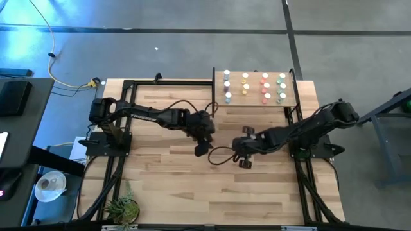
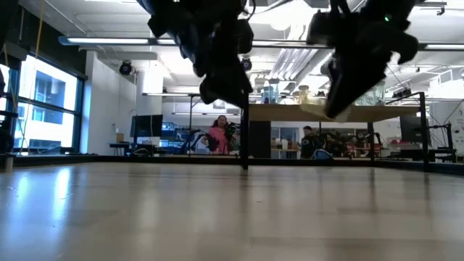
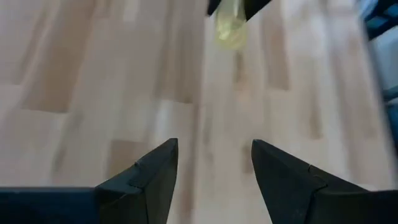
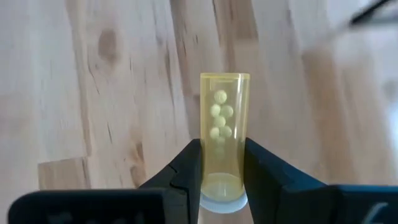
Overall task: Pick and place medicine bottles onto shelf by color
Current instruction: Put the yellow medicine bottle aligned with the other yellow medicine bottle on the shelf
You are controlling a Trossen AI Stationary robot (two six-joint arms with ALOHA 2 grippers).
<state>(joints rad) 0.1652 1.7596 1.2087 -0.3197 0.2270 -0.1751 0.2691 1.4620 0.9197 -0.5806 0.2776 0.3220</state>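
Observation:
My right gripper [image 4: 222,146] is shut on a clear yellow bottle [image 4: 224,124] with small pale pills inside. It is over the middle of the table [image 1: 243,154], raised above the planks. My left gripper [image 3: 214,149] is open and empty, just to the left of it in the high view [image 1: 204,146]. The yellow bottle also shows in the left wrist view [image 3: 229,28]. The pale-wood shelf [image 1: 253,106] stands at the far right. Blue [image 1: 227,88], yellow [image 1: 245,85], red [image 1: 265,88] and green [image 1: 281,88] bottles stand on it in columns. My right gripper pinches the yellow bottle's lower body [image 4: 222,163], just beyond its white cap [image 4: 221,200], between its two fingers. The bottle lies along the fingers, cap toward the wrist and closed bottom pointing away. It is lifted clear of the table.
Black metal frames run along the table's left and right sides [image 1: 115,160]. A small green plant [image 1: 122,206] stands at the near left corner. People show in the room beyond the table [image 2: 217,134]. Bare planks [image 1: 192,186] lie under both grippers.

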